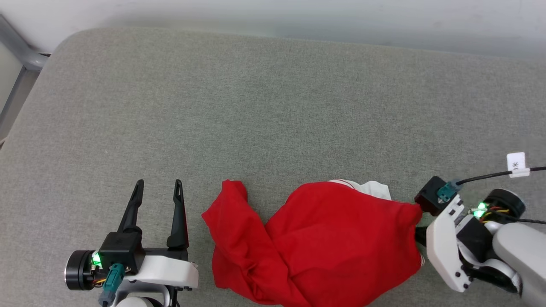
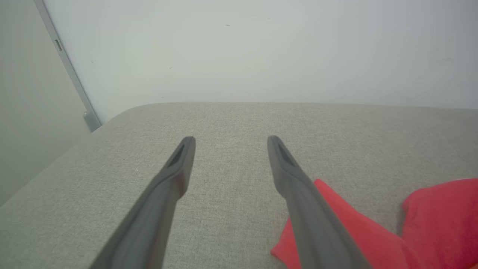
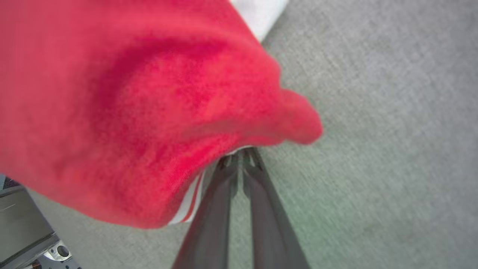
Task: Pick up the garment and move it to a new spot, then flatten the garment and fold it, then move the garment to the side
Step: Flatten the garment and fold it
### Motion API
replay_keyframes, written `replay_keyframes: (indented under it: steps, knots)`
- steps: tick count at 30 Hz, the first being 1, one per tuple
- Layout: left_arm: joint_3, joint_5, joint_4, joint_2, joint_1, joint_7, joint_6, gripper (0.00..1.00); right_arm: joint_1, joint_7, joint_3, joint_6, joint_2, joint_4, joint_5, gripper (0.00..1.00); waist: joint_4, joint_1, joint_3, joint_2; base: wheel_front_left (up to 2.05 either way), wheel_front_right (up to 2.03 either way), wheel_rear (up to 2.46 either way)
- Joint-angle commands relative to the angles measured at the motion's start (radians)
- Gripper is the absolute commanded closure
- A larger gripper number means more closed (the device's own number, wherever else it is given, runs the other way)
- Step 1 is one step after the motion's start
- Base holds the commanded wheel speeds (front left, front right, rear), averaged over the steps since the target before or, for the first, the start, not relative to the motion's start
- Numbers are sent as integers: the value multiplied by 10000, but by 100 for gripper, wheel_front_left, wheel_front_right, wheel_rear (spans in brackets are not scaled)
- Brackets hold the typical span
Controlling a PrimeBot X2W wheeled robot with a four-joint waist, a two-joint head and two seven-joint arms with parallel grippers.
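Note:
The garment [image 1: 332, 238], a red T-shirt with a white sleeve [image 1: 375, 187] peeking out behind it, lies bunched on the grey padded surface near the front edge. In the right wrist view the garment [image 3: 149, 112] drapes over my right gripper [image 3: 241, 160], whose fingers are pressed together on a red fold with striped trim beside them. The head view has that wrist at the shirt's right edge, fingertips hidden in the cloth. My left gripper [image 1: 158, 183] stands open just left of the shirt with nothing between its fingers [image 2: 175, 175]. A red corner [image 2: 336, 224] lies beside its right finger.
The grey padded surface [image 1: 264, 106] stretches wide behind and to the left of the shirt. A pale wall runs along its far edge, and a metal frame [image 1: 21, 64] stands off the far left corner. A black cable with a white tag [image 1: 517, 164] trails from the right wrist.

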Motion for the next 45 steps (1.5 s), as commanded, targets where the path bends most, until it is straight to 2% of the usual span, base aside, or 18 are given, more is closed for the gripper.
replay_keyframes:
  steps: [1, 11, 17, 22, 23, 28, 32, 35, 39, 42, 45]
  knots:
    - [-2, 16, 13, -15, -31, -22, 12, 0, 112, -231, 193, 66, 226, 61, 41, 100, -32, 0, -78, 0, 0, 0, 0]
    - [204, 63, 22, -15, 412, -22, 24, 0, 90, -2102, -1313, 48, -388, -322, 150, 100, -260, 0, -713, 0, 0, 0, 0]
    - [311, 112, -42, -15, 576, -22, -47, 0, 595, -2491, -2747, 48, -927, -789, 106, 100, -477, 0, -957, 0, 0, 0, 0]
    - [348, 122, -40, -15, 642, -22, -91, 0, 1414, -2664, -4028, 48, -1012, -853, 69, 100, -619, 0, -1028, 0, 0, 0, 0]
    - [346, 118, -44, -17, 651, -22, -94, 0, 1579, -2765, -4334, 48, -910, -804, -15, 0, -638, 0, -1035, 0, 0, 0, 0]
    - [358, 151, -18, -15, 617, -22, -157, 0, 2303, -3214, -5596, 48, -266, -1022, -345, 0, -640, 0, -1063, 0, 0, 0, 0]
    - [371, 173, -27, -15, 577, -24, -208, 0, 2375, -2858, -6042, 49, 120, -1626, -519, 0, -578, 0, -1073, 0, 0, 0, 0]
    - [355, 204, -40, -15, 551, -22, -210, 0, 2188, -2017, -5674, 49, 85, -2203, -512, 0, -491, 0, -1054, 0, 0, 0, 0]
    - [274, 143, -57, -15, 509, -22, -190, 0, 1848, -365, -4681, 48, -212, -2758, -268, 0, -341, 0, -966, 0, 0, 0, 0]
    - [220, 74, -42, -15, 451, -22, -148, 0, 1542, 828, -3878, 48, -378, -2829, -306, 0, -234, 0, -847, 0, 0, 0, 0]
    - [116, 11, -65, -15, 354, -22, -114, 0, 1054, 1434, -3187, 48, -399, -2642, -492, 0, -123, 0, -648, 0, 0, 0, 0]
